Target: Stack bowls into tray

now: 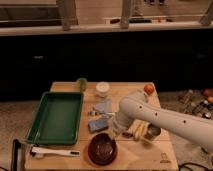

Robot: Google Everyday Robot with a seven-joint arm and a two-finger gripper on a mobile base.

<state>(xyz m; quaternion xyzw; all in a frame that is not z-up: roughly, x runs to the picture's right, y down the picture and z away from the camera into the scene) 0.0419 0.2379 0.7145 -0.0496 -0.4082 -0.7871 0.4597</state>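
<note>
Green tray [37,127], glossy dark red-brown bowl [101,150], white arm [165,120], pale wooden table [150,159]

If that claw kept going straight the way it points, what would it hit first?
The dark red-brown bowl: the shut claw points down-left at its rim, apparently touching it, though depth is unclear.

Arm [165,119] extends from the right, wrist angled down and left. Gripper [112,135] points downward, closed on the far rim of the bowl [101,150].
</note>
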